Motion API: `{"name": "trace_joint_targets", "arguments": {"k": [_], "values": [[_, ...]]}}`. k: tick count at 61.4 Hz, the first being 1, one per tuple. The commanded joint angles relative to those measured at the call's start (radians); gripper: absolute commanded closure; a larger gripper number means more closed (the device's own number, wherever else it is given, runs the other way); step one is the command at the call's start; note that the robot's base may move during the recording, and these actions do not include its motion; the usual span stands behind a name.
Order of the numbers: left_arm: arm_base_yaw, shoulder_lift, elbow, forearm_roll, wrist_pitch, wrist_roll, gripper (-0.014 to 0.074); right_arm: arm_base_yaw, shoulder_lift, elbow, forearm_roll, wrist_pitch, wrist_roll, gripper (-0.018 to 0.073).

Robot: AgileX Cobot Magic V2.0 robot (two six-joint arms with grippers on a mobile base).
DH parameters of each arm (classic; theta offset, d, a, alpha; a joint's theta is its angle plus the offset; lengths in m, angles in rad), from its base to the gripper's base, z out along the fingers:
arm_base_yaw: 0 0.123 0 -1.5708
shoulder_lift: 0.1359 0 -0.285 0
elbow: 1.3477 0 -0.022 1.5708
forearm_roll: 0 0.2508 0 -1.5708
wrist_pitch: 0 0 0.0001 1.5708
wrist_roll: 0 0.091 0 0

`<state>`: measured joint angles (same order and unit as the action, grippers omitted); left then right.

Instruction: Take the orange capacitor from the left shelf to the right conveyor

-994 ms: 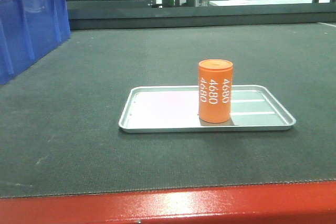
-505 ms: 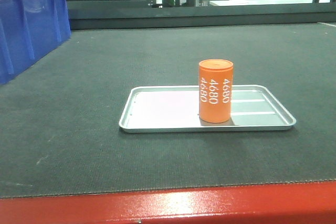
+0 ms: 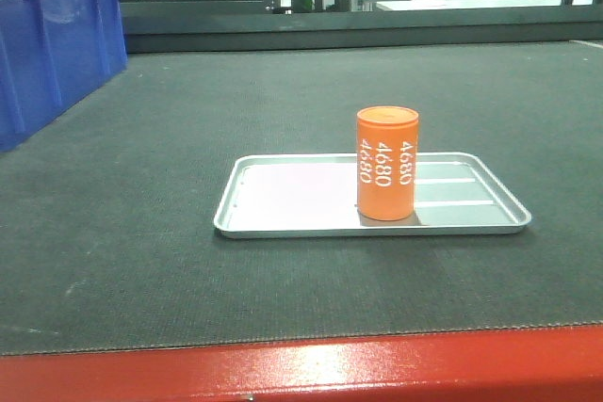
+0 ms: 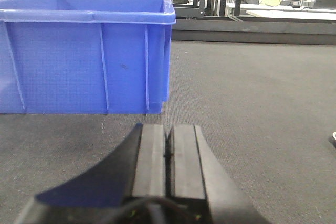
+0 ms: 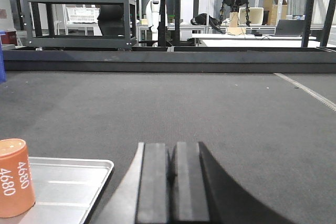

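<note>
The orange capacitor (image 3: 386,164) stands upright on a shallow silver tray (image 3: 283,204), which lies on the dark belt of the right conveyor (image 3: 283,101) with its red front edge (image 3: 301,369). The right wrist view catches the capacitor (image 5: 16,177) at the lower left, on the tray (image 5: 68,182). My right gripper (image 5: 172,150) is shut on nothing, low over the belt, to the right of the tray. My left gripper (image 4: 168,132) is shut too and holds nothing; it faces a blue bin (image 4: 84,51). The left shelf is out of view.
A blue plastic bin (image 3: 52,44) stands at the back left of the belt. A dark rail (image 3: 358,30) borders the far side of the belt. Beyond it are racks and workbenches (image 5: 105,19).
</note>
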<state>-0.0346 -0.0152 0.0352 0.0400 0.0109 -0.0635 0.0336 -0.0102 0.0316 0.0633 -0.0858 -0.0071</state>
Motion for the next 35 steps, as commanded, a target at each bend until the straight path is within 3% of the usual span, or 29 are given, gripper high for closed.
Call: {"name": "trace_joint_targets", "arguments": {"k": [1,35], "values": [[0.000,-0.009,0.022,-0.002,-0.091,-0.007,0.0722,0.000,-0.022,-0.021,-0.009,-0.096,-0.002,0.0505],[0.000,-0.009,0.022,-0.002,-0.091,-0.007,0.0722,0.000,-0.022,-0.021,-0.009,-0.096,-0.002,0.0505]]}}
